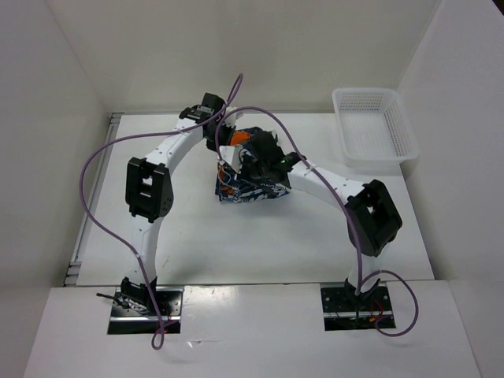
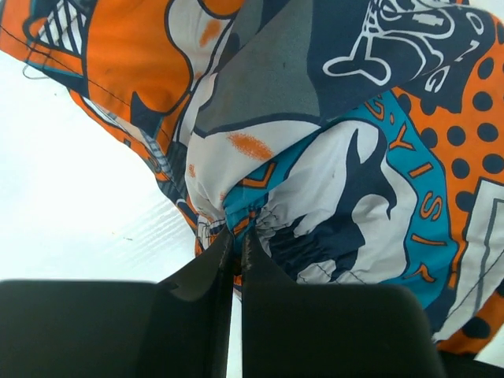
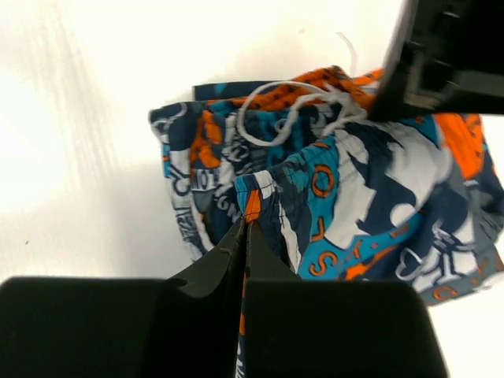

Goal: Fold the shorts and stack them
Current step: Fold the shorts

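Note:
The shorts [image 1: 248,189] are a bunched heap of orange, teal, white and dark blue comic print at the middle of the white table, partly hidden by both wrists. My left gripper [image 2: 238,235] is shut on a gathered fold of the shorts [image 2: 331,157]; it sits at the heap's far side in the top view [image 1: 223,142]. My right gripper [image 3: 245,224] is shut on a hem fold of the shorts [image 3: 354,189], whose white drawstring [image 3: 291,98] loops on top. It sits over the heap in the top view [image 1: 256,161]. The cloth looks lifted at both pinches.
A white plastic mesh basket [image 1: 374,126] stands at the table's far right. White walls close in the table on the left, back and right. The purple cables [image 1: 102,157] arch over the arms. The left arm's black wrist [image 3: 449,55] shows in the right wrist view.

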Robot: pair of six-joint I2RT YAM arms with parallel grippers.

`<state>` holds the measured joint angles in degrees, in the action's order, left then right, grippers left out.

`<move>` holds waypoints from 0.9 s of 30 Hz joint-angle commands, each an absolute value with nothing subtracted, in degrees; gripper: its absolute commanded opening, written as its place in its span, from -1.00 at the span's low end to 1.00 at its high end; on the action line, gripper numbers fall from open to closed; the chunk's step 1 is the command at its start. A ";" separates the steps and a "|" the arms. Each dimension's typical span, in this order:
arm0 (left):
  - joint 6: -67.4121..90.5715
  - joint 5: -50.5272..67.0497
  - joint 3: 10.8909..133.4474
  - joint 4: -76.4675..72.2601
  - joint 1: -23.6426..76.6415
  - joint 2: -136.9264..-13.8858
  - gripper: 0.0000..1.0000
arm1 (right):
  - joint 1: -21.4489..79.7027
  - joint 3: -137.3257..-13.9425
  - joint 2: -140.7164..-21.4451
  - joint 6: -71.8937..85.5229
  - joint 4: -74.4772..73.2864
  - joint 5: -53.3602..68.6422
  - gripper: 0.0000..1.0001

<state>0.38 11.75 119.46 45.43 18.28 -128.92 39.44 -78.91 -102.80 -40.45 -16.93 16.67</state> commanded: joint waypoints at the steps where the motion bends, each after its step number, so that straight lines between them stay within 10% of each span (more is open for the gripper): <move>1: 0.00 5.98 119.36 40.08 16.96 -129.72 -0.89 | 42.97 -78.05 -103.18 -42.10 -22.59 24.35 -1.00; 10: 0.00 2.12 122.70 40.08 16.44 -134.12 -0.86 | 44.03 -78.05 -112.76 -48.16 -19.16 20.22 -0.98; 16: 0.00 2.11 121.90 39.55 15.39 -134.12 -0.66 | 44.03 -81.55 -111.19 -46.42 -18.02 20.56 -0.03; 21: 0.00 2.81 123.57 40.08 15.38 -133.59 0.17 | 44.03 -89.37 -106.62 -36.67 -16.97 22.85 0.16; 27: 0.00 3.34 123.05 41.21 14.85 -126.48 0.65 | 37.89 -93.33 -101.43 -24.62 -16.96 28.12 0.18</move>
